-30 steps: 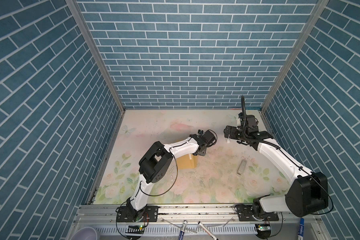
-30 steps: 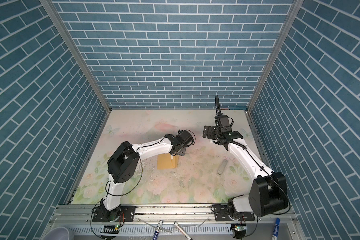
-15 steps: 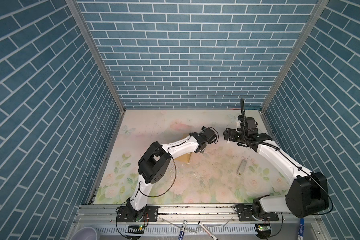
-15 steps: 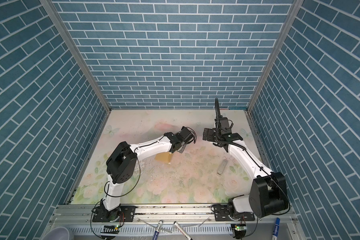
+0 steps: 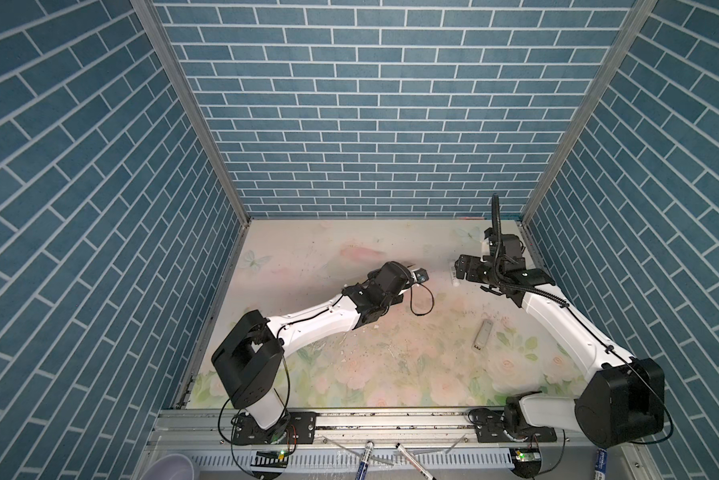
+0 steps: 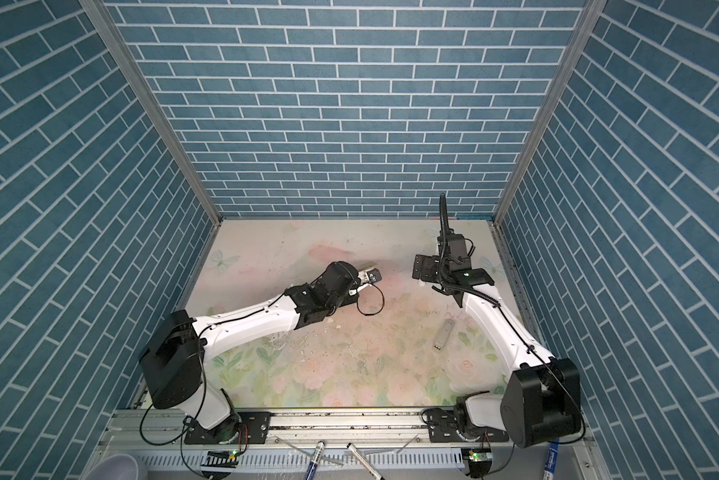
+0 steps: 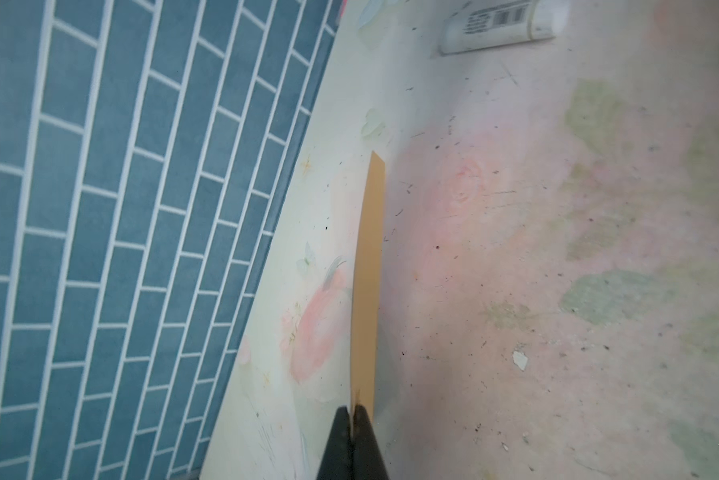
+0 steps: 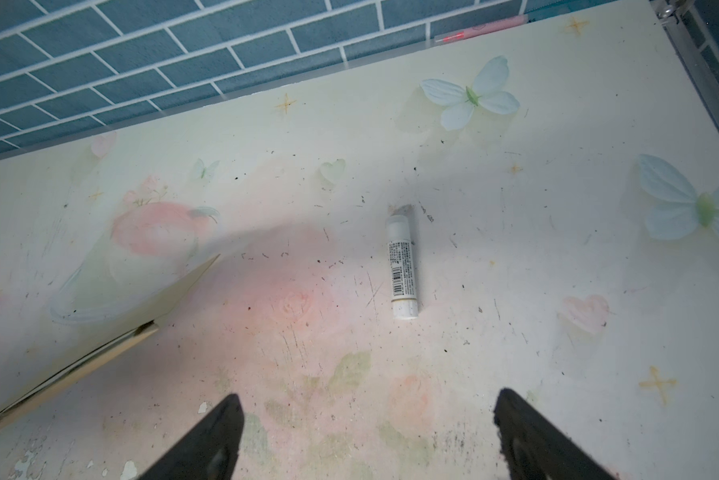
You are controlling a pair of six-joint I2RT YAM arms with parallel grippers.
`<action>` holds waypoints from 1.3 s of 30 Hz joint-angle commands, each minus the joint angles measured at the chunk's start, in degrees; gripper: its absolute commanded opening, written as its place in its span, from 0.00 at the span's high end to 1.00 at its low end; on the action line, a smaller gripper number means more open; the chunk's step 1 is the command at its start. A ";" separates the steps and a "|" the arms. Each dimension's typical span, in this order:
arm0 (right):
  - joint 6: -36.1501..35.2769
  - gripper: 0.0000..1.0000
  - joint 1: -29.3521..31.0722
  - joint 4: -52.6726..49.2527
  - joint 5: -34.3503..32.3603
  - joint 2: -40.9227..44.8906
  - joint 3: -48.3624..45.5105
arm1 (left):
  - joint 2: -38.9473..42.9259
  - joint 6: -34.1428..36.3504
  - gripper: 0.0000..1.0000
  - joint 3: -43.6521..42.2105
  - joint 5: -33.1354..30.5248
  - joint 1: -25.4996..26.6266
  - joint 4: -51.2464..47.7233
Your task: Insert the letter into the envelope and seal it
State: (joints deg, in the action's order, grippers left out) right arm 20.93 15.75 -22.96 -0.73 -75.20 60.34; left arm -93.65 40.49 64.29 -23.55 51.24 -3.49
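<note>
1. The envelope (image 7: 368,270) is the only container on or above the desk; a pale round tub stands past the front edge. The envelope is held up edge-on over the middle of the desk (image 5: 349,249), toward the back edge, and the left wrist view shows it as a narrow golden-tan strip.
2. In the right wrist view the envelope (image 8: 71,376) shows a dark slit at its end with a paler panel rising beside it. I cannot tell whether that panel is the flap or the letter, or whether the letter sits inside.
3. The left gripper (image 7: 352,411) is pinched tight on the envelope's near end, its black fingers (image 7: 337,449) pressed onto the paper from both sides.
4. The right gripper (image 8: 368,397) stands spread wide. Its fingers (image 8: 208,440) hold nothing and hang above bare desk near the back right corner.
5. A white glue stick (image 8: 403,266) lies flat on the desk beyond the right gripper's tips, between the two grippers and apart from the envelope. It also shows in a top view (image 5: 454,274).
6. A small grey oblong object (image 5: 483,341) lies nearer the right edge, beside the right arm.
7. Marker pens (image 5: 364,455) rest on the rail past the front edge.
8. Nothing lies between the envelope and the right gripper except the glue stick.
</note>
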 commanded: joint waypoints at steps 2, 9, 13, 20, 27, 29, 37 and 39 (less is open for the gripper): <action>-1.59 0.06 -0.54 -1.83 -0.63 1.03 -1.18 | 1.53 14.11 1.00 -4.54 4.39 0.88 9.09; -1.47 0.06 -0.90 -1.93 -0.08 0.41 -1.25 | 0.54 16.73 1.00 -10.90 7.51 2.72 15.37; -1.50 0.06 -0.90 -2.07 0.44 -0.19 -1.27 | 0.13 15.25 1.00 -13.51 9.19 3.79 19.00; -1.33 0.05 -0.98 -2.09 1.60 -1.35 -1.21 | -1.83 13.14 1.00 -16.17 9.61 5.16 21.34; -1.29 0.01 -1.06 -2.24 1.34 -1.71 -1.36 | -3.88 11.08 0.99 -17.69 8.52 6.41 22.85; -1.08 0.01 -1.31 -2.48 0.79 -1.79 -1.38 | -4.09 10.03 0.96 -17.84 8.43 6.51 22.94; -0.98 0.01 -2.02 -2.67 1.35 -1.80 -1.44 | -1.48 4.23 0.73 -18.28 8.30 6.72 22.31; -0.98 0.01 -2.09 -2.36 1.84 -1.71 -1.41 | 0.35 2.18 0.64 -18.38 8.97 6.71 21.78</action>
State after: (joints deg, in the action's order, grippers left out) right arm 20.88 14.02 -24.88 0.71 -76.66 60.34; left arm -96.42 47.07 46.52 -15.09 57.52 18.39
